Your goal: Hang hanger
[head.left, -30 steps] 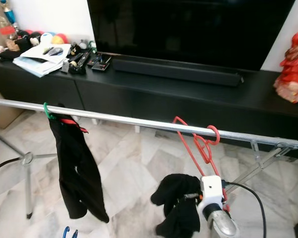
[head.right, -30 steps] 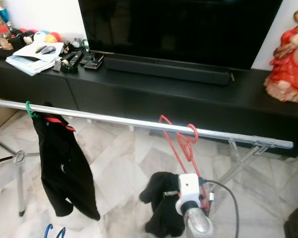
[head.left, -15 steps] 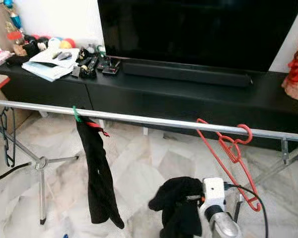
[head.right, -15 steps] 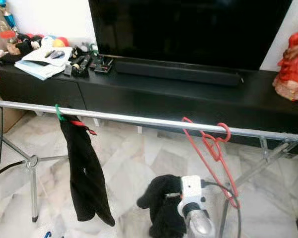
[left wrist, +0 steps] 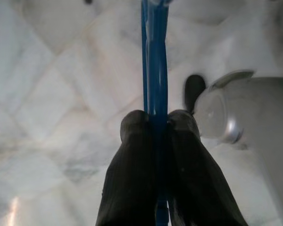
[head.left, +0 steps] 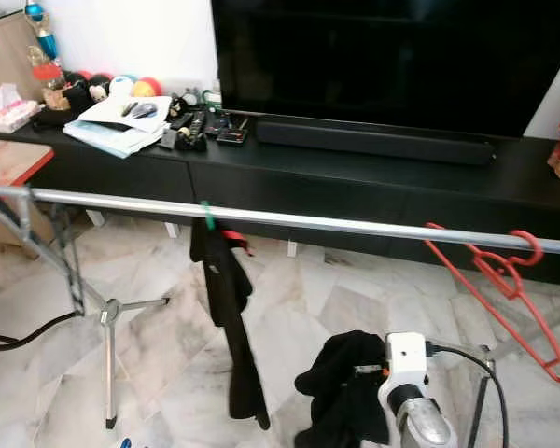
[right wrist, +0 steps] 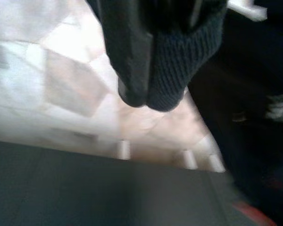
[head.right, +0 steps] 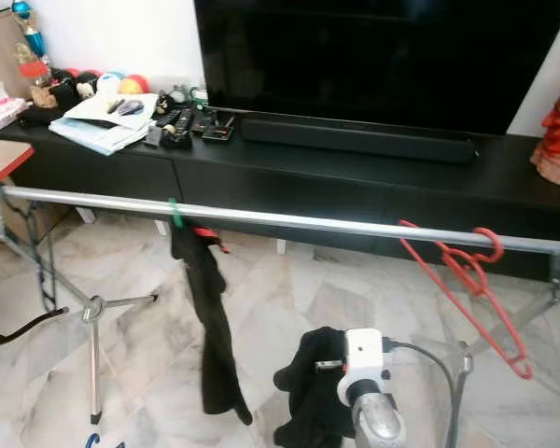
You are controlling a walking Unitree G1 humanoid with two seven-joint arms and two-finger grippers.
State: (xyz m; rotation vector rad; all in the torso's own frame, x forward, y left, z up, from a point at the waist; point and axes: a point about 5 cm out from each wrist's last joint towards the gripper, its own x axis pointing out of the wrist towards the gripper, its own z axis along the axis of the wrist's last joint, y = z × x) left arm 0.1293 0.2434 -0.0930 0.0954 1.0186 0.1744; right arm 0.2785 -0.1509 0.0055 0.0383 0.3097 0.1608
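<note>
While the head views take in the whole room, the left wrist view brings the close detail: the left gripper point(left wrist: 156, 123) has both black fingers point(left wrist: 132, 155) pinched tight on a blue hanger point(left wrist: 154, 61), which runs straight out from between them over the pale marble floor point(left wrist: 52, 94); in the head views just a sliver of that blue shows at the bottom edge, low on the left point(head.right: 91, 440). The right wrist view offers something else again: one black finger point(right wrist: 129, 56) pressed against dark knitted cloth point(right wrist: 179, 61), so the right gripper point(right wrist: 148, 84) is clamped on it. From the head, that cloth point(head.left: 345, 397) hangs as a black bundle off the white wrist block of the right arm point(head.left: 406, 373), forearm low and pointing forward, below the rail. The silver rail point(head.left: 355, 224) crosses the scene on a tripod leg point(head.left: 107, 355); a black garment point(head.left: 229, 317) dangles from a green hook on it; a red hanger point(head.left: 504, 280) hangs by its hook far to the right on the rail, empty and tilted. Behind stands a black cabinet point(head.left: 401, 177) under a dark television point(head.left: 383, 56), papers and remotes point(head.left: 121, 121) at its left end.
</note>
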